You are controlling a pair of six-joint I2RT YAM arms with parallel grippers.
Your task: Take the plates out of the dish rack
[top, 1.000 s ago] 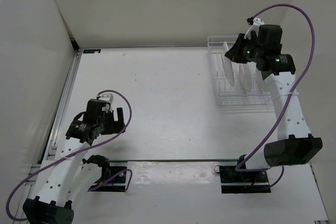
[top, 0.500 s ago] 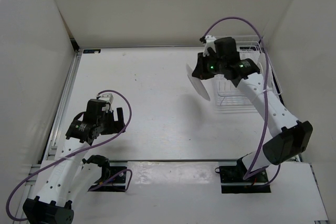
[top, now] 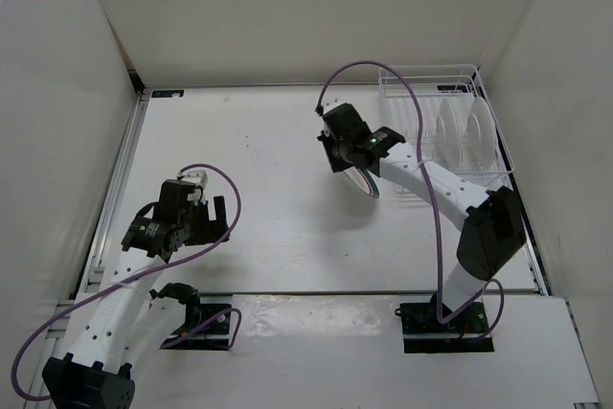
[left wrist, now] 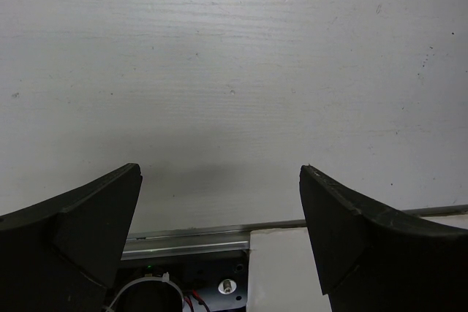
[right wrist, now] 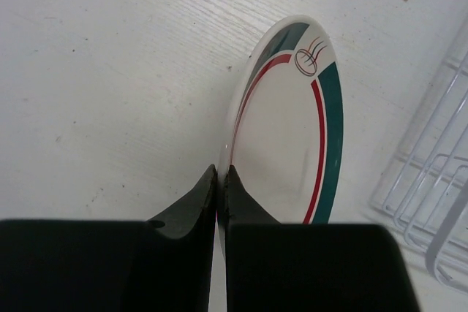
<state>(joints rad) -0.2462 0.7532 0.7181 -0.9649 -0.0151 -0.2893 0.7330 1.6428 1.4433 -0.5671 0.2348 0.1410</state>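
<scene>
left fingers hang above the near-left part of the desk, spread wide and holding nothing. bare desk surface and a metal edge rail show between them. further in, near mid-desk, the right fingers are pressed together on the rim of the green-rimmed plate. this plate has a red inner ring and is tilted on edge, left of the dish rack and clear of its wires. whether its lower edge touches the desk cannot be told. at the far right, a white plate stands upright between the rack's tines. the right arm's purple cable arcs across the rack's left part in the top view.
</scene>
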